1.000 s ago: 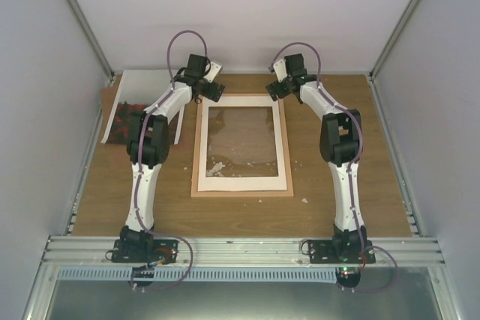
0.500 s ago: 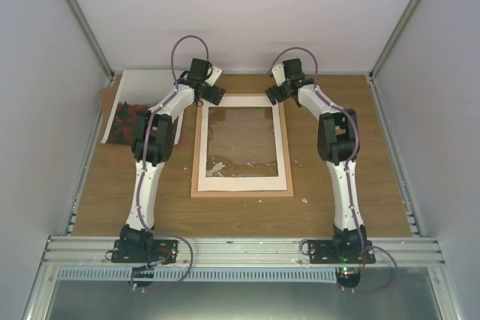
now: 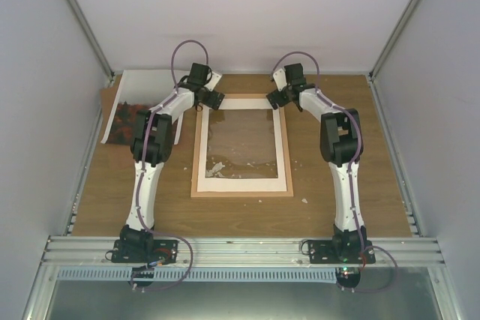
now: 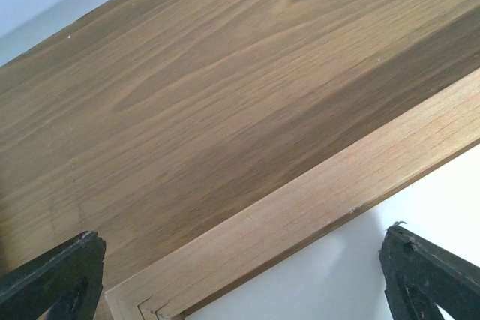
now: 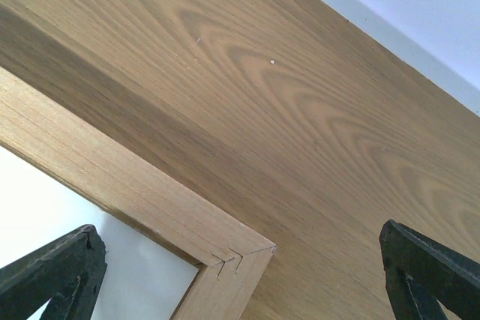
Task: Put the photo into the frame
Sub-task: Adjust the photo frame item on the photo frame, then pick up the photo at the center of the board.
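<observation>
Looking down from the overhead camera, I see the frame lying flat in the middle of the tabletop, its long sides running away from the arm bases. Thin light wood rails surround the photo, which has a white border and a brownish picture. A few small white patches show in the picture near its near-left corner.

Another print is well apart from the frame, at the far left of the tabletop. It lies on a brown board, and the left arm crosses over part of it. I can make out its white border and dark red picture.

Both arms reach forward and inward. The left end effector hangs at the frame's far-left corner and the right end effector at its far-right corner.

On the left wrist camera, both fingers stand spread wide at the bottom corners of the view. The far rail and a strip of the photo's white border run between them, with nothing pinched. The right wrist camera shows the same wide spread, its fingers apart. The stapled mitre joint of the frame's corner sits between them. I cannot tell whether either end effector touches the rail.
</observation>
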Robot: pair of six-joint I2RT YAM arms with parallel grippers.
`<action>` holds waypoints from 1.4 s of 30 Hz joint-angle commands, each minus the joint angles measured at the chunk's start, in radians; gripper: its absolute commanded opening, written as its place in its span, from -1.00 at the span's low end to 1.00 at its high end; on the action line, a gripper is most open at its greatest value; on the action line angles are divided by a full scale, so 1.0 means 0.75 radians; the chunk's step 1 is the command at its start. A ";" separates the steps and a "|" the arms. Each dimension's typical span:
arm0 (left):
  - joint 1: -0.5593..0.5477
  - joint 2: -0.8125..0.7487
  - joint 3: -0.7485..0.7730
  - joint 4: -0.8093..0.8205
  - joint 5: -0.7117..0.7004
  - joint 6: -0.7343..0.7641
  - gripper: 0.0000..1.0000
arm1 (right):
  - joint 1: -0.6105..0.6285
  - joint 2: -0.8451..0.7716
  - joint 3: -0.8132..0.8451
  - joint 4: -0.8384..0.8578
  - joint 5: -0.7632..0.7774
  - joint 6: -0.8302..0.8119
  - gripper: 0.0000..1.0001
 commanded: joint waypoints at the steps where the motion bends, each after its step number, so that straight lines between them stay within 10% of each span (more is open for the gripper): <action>1: -0.002 -0.076 -0.017 0.034 -0.007 0.013 0.98 | -0.005 -0.053 -0.013 -0.056 0.004 -0.022 0.99; 12: 0.046 -0.284 0.014 -0.075 0.045 0.021 0.98 | -0.004 -0.210 0.111 -0.188 -0.048 -0.007 0.99; 28: 0.141 -1.242 -1.241 0.096 -0.109 0.333 0.98 | -0.008 -0.849 -0.371 -0.263 -0.291 0.038 0.99; 42: -0.064 -1.393 -1.586 0.163 -0.510 0.409 0.87 | -0.014 -1.039 -0.641 -0.222 -0.337 0.083 0.99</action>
